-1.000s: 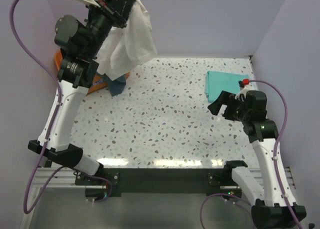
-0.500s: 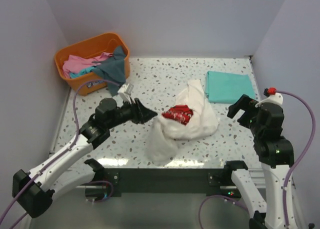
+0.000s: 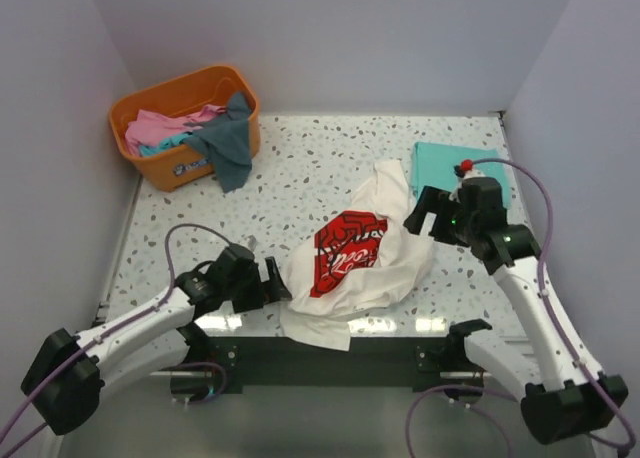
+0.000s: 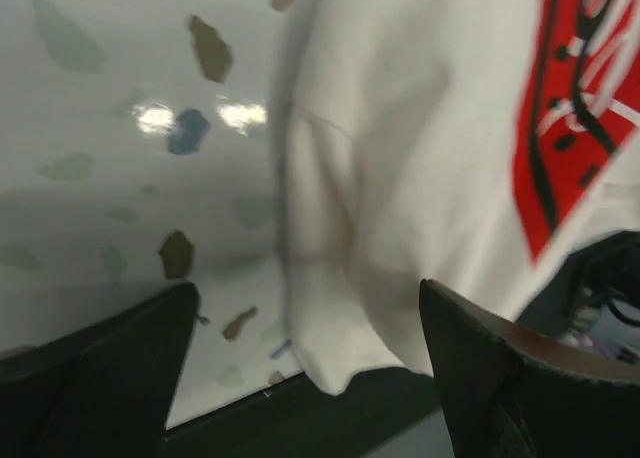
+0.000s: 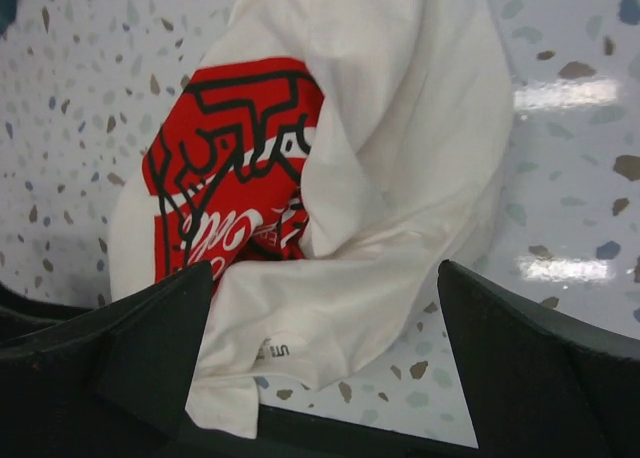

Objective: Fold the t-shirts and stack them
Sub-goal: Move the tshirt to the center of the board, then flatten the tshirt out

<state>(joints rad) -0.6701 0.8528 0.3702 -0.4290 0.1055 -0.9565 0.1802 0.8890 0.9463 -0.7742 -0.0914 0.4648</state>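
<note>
Cream-white t-shirt [image 3: 385, 263], one, lies soft and crumpled at your table's [image 3: 300, 188] near edge, red rectangular print [image 3: 345, 253] up. One teal-green t-shirt [image 3: 440, 163] lies folded flat, far right. The orange plastic basket [image 3: 150, 103] holds more cloth. Your left gripper [image 3: 278, 278] and right gripper [image 3: 425, 218] gape wide, holding nothing.

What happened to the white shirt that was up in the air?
The left tool swung the white tee down from above the basket onto the table near its front edge, then opened and let go. The tee now lies crumpled, red print up. The right tool, open, barely moved. The folded green tee and the basket's clothes stayed put.
</note>
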